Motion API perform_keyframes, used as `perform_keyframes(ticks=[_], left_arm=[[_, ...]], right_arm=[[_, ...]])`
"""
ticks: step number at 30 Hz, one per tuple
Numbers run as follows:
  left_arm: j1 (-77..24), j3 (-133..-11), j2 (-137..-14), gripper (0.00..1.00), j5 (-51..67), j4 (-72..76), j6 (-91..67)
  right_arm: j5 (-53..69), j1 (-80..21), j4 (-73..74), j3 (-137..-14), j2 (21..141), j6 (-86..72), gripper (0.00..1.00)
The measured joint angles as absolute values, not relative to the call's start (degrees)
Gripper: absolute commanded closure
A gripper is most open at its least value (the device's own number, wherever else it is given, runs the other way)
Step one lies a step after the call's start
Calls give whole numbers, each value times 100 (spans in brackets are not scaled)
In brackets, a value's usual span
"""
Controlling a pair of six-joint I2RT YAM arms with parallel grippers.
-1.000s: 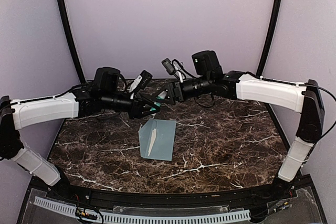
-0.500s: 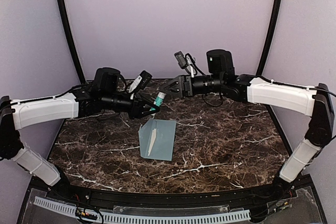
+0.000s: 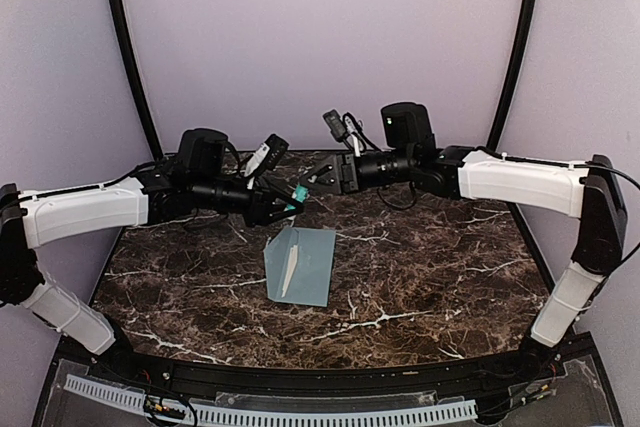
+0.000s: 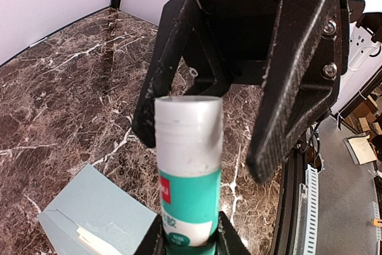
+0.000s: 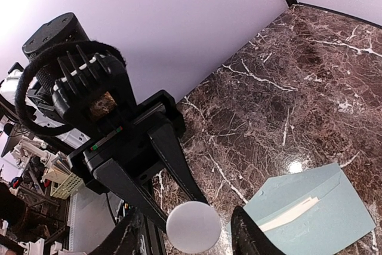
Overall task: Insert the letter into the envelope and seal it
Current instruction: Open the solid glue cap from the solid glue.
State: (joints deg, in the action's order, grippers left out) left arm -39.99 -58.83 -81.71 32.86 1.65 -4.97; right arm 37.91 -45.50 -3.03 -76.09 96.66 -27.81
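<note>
Glue stick end between parted right tool jaws; envelope beyond.

Glue stick, lower centre of your left wrist view:
- red brand patch with white characters, too blurred for you to read
- small green print on the white band, likewise illegible

Elsewhere you have no legible text.

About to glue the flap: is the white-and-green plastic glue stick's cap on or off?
On: the left wrist view shows the white cap seated on the white-and-green glue stick; its end looks smooth and closed.
</note>
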Motion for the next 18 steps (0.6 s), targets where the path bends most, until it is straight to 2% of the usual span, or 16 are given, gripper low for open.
perform_keyframes(ticks=[14, 18], left_arm=[[-3999, -5883, -8167, 100, 3295, 163, -502], [-3999, -5883, -8162, 100, 3295, 165, -502]], right_arm=[[3776, -4547, -429, -7618, 9699, -2956, 84], [3765, -4547, -451, -7618, 9699, -2969, 86]])
